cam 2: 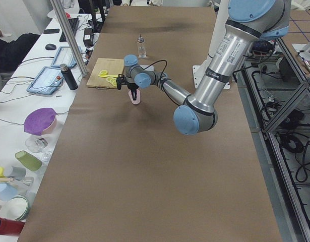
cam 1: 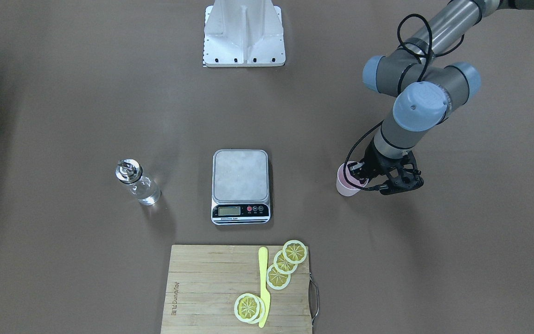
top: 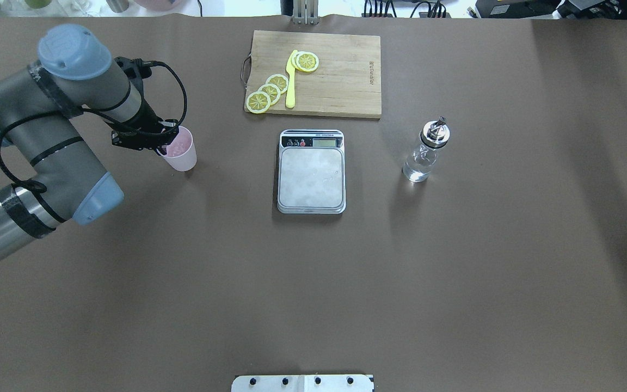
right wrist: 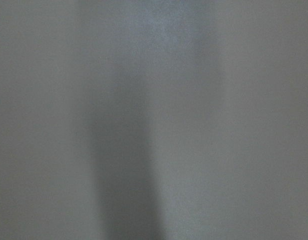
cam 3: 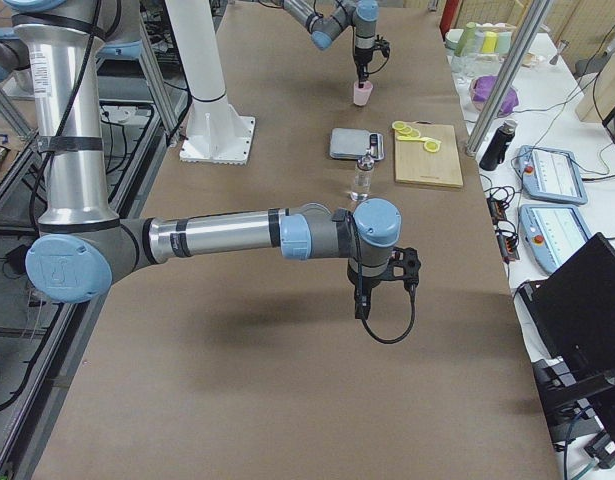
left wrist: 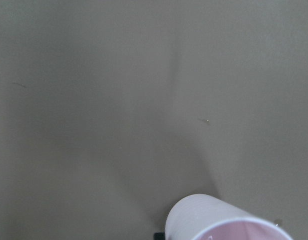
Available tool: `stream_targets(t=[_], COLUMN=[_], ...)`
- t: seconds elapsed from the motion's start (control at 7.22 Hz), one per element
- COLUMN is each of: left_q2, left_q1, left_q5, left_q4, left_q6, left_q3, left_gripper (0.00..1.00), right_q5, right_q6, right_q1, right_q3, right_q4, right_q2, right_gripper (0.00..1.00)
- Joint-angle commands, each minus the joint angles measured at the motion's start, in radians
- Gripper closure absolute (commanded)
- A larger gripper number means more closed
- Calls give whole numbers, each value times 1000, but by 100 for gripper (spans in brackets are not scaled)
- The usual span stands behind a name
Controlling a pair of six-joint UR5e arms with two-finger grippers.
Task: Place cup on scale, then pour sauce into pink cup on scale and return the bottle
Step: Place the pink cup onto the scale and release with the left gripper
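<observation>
The cup (top: 183, 155) is just off the bench (top: 313, 283), well apart from the scale (top: 311, 171), my left gripper (top: 164, 144) at its rim; whether it's clamped I cannot tell. I'd grip firmly, lift straight, keep it upright, land mid-platform

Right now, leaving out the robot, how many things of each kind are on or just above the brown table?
Pink cup: 1
Scale: 1
Glass bottle: 1
Cutting board: 1
Yellow knife: 1
Lemon slices: 5, two overlapping
Total: 10
</observation>
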Motion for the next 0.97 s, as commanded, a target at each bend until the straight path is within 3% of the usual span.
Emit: stream_targets(t=[0.0,0.28,0.55,0.83], left_q2=[-37,-158,-360,-413], left_q1=[-43,32,109,196], left_q5=[-61,-52,18,115], left_q4=[24,26,46,58], left_q6=[-80,-313,-445,-469], left_q3=[-24,-10,137,189], left_gripper=[100,100,100,100], right_q5=[2,3,3,6], right_q6=[0,0,2,0], right_q1=[1,0,0,0], right_q3=[1,1,1,1], right_q4=[0,-5,-8,-8], right_q2=[2,9,17,17], right_gripper=[0,0,0,0])
